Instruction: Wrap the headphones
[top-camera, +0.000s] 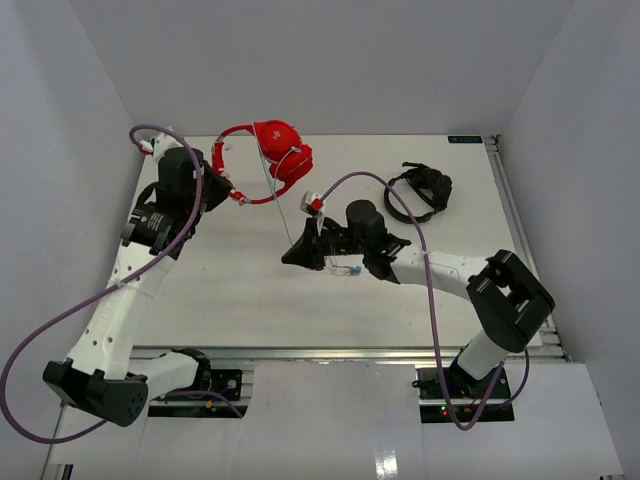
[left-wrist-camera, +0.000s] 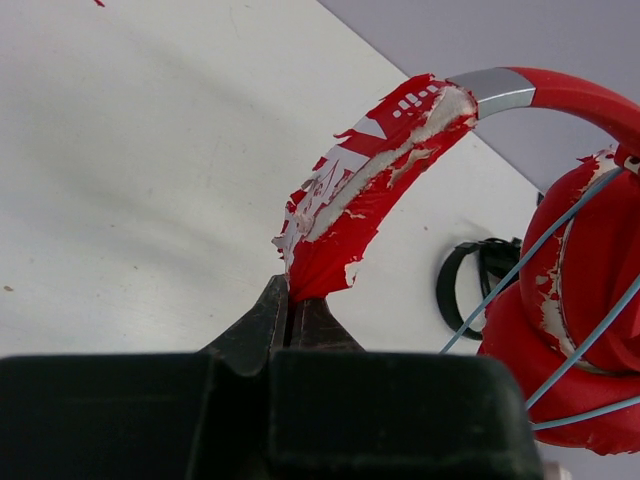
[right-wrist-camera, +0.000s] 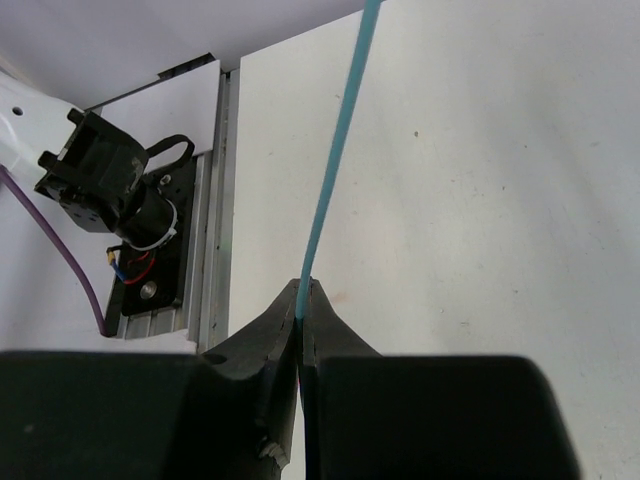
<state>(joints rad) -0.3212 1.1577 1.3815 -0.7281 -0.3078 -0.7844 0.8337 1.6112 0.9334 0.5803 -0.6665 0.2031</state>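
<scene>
So that the cable (right-wrist-camera: 335, 150) can be wound round, I think, the left pincer (left-wrist-camera: 290, 295) is squeezed shut on the band (left-wrist-camera: 370, 190) of the headphones (top-camera: 282, 145) in the upper middle of the top view, and the right pincer (right-wrist-camera: 302, 292) is squeezed shut on the cable.

Red headphones (top-camera: 268, 160), worn peeling headband, pale blue cable (right-wrist-camera: 335, 160) taut

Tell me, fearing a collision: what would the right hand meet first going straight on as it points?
Only bare table beyond the cable the right hand grips; the way looks free in its wrist view, depth unclear.
</scene>
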